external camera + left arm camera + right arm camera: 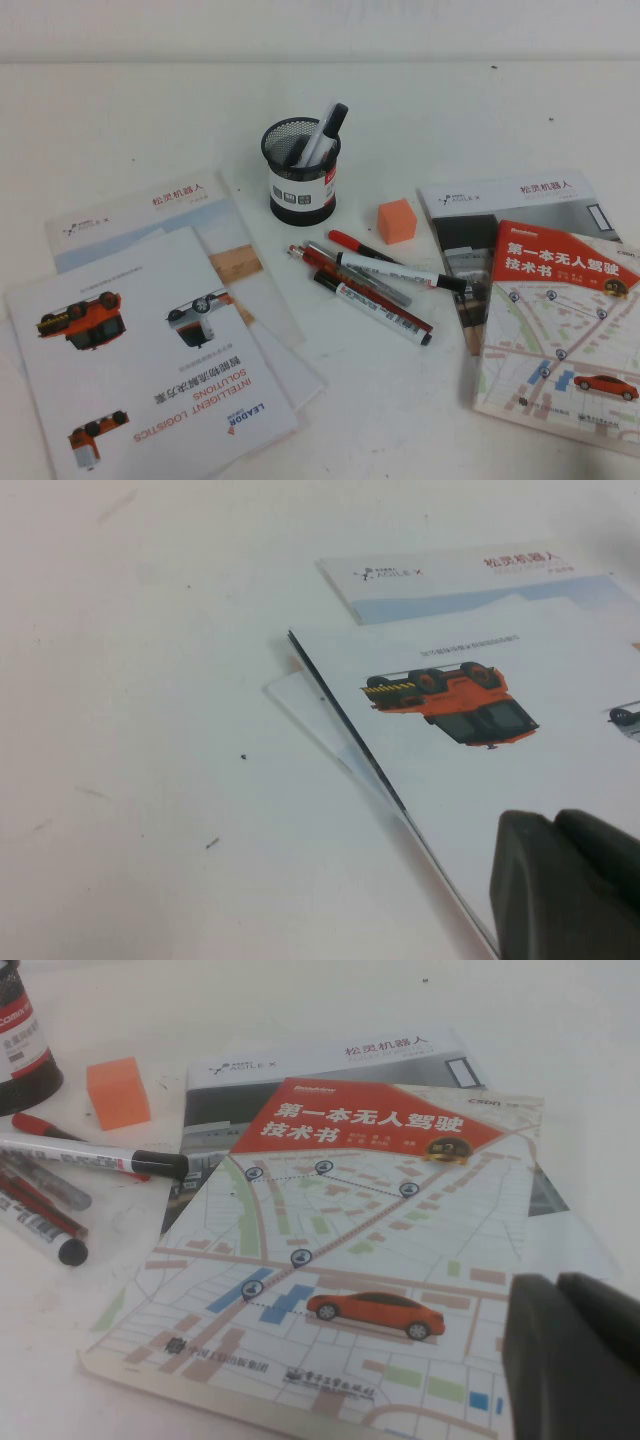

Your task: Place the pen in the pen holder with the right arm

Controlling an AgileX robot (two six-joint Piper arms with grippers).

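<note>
White tabletop is seen; a white-barrelled marker [322, 135] is stood in the mesh pen holder [302, 185], at 12 o'clock from the loose pens [375, 285]. The task is judged done: the right gripper [556, 1295] is closed empty over the map book [330, 1260], the left gripper [553, 825] closed empty over a brochure [480, 750]

A white-barrelled, black-capped pen [322, 135] stands tilted inside the black mesh pen holder [302, 172].

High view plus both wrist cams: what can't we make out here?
- Black wire-mesh pen holder: the lower end of the white black-capped marker inside is screened by mesh; in the right wrist view the frame edge crops the holder.
- Both arms: outside the high view.
- Left gripper, right gripper: only dark finger ends at the frame edge; the right reads shut.
</note>
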